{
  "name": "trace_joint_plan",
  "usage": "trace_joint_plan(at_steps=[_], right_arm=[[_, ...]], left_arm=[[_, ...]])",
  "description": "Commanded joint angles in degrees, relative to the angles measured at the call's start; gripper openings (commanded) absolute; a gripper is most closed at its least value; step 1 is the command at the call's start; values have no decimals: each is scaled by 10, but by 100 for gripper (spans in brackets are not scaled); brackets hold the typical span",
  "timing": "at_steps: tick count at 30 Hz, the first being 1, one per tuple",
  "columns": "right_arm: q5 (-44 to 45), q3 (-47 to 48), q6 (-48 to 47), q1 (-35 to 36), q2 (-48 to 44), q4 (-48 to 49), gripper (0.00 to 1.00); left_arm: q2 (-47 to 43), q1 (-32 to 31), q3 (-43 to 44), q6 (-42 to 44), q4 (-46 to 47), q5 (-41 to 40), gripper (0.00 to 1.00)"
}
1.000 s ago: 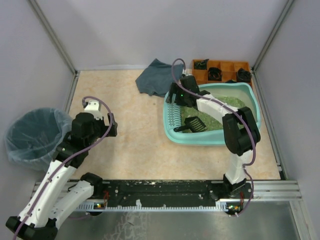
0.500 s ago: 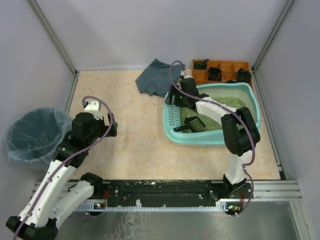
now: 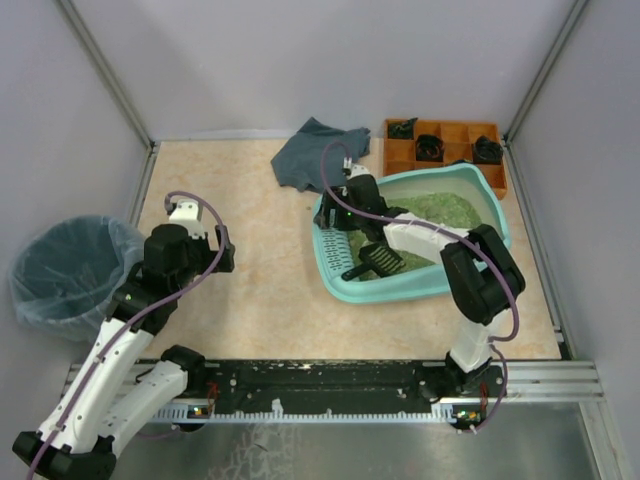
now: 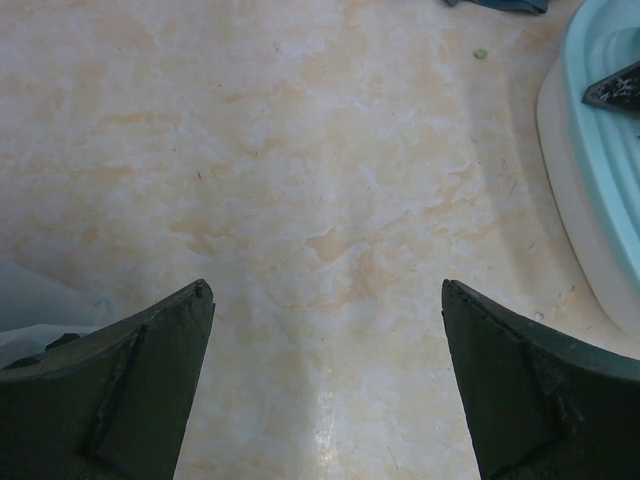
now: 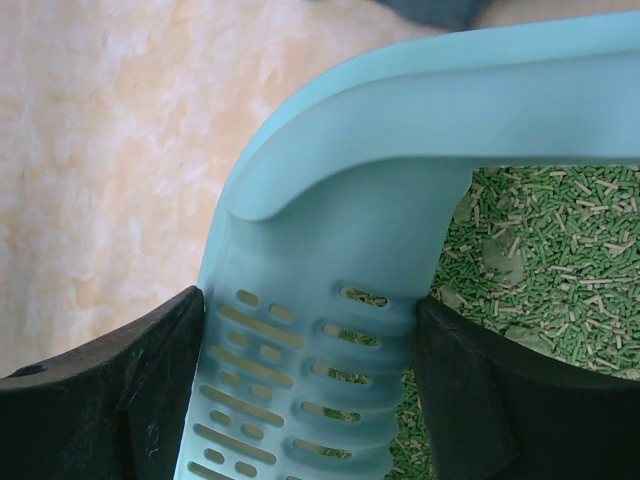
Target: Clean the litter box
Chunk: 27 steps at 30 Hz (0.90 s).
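Note:
The turquoise litter box (image 3: 400,292) sits at the right, turned askew, with green litter (image 3: 440,212) and a black scoop (image 3: 372,260) inside. My right gripper (image 3: 340,213) is shut on the box's slotted grille end at its far left corner. In the right wrist view the fingers (image 5: 120,380) press both sides of the grille wall (image 5: 300,370), with litter (image 5: 540,260) to the right. My left gripper (image 3: 222,252) is open and empty above bare table. In the left wrist view (image 4: 325,285) the box's rim (image 4: 600,150) shows at the right edge.
A round bin with a bluish bag (image 3: 60,275) stands at the far left. A grey cloth (image 3: 310,152) lies behind the box. An orange compartment tray (image 3: 393,150) with black items sits at the back right. Grey walls enclose the table.
My right gripper has moved left, holding the grille end. The litter box has slid left and rotated with it, and the scoop shifted inside. The left arm has not moved.

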Motion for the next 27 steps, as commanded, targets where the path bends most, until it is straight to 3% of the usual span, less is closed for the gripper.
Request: trace_joint_plan(at_steps=[1, 14, 22, 27], right_arm=[[-79, -26, -37, 88, 4, -45, 61], [-28, -20, -145, 243, -7, -104, 61], [-26, -32, -219, 322, -35, -156, 62], [-23, -55, -227, 331, -87, -162, 63]], left_arm=[[-2, 5, -4, 5, 16, 4, 100], [-68, 18, 1, -21, -7, -92, 100], [-99, 24, -4, -20, -3, -89, 100], [-90, 26, -4, -18, -1, -79, 100]])
